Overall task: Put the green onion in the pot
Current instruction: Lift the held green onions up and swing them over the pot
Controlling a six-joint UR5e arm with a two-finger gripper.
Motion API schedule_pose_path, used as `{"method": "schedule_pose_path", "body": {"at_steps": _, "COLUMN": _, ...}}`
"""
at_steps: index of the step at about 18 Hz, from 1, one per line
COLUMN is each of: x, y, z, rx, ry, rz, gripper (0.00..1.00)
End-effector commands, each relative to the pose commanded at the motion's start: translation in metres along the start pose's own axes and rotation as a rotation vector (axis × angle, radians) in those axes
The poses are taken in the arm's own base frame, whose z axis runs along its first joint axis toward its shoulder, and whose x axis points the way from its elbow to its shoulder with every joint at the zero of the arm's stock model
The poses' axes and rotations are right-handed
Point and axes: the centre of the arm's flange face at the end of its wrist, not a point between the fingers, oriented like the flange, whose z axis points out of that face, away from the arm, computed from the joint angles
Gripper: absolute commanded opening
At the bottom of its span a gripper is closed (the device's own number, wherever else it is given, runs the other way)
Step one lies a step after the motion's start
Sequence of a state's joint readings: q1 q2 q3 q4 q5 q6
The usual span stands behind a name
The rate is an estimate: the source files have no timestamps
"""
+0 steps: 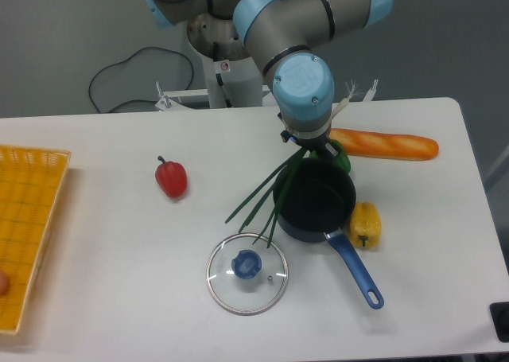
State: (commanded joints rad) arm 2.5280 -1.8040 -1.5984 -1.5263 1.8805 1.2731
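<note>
The claw (308, 145) hangs over the far rim of the pot (315, 203), pinching the green onion (266, 195) by its upper end. The dark stalks slant down to the left, clear of the counter (119, 282), their tips above the glass lid (247, 272). A green pepper (340, 157) sits just behind the pot.

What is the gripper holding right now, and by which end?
The green onion, held at its upper end under the gripper; the fingers themselves are hidden. Its stalks hang free beside the pot.
</note>
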Motion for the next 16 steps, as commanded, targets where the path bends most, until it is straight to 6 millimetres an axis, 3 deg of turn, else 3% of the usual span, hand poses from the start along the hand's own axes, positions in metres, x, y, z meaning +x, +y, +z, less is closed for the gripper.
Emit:
{"method": "schedule_pose_path", "body": {"at_steps": 7, "x": -0.005, "y": 0.009, "z": 0.006, "rx": -0.025, "ry": -0.002, "rz": 0.006, "gripper": 0.19}}
{"method": "schedule_pose_path", "body": {"at_steps": 16, "x": -0.028, "y": 0.054, "z": 0.015, "rx": -0.111, "ry": -0.002, "rz": 0.063, "gripper": 0.19}}
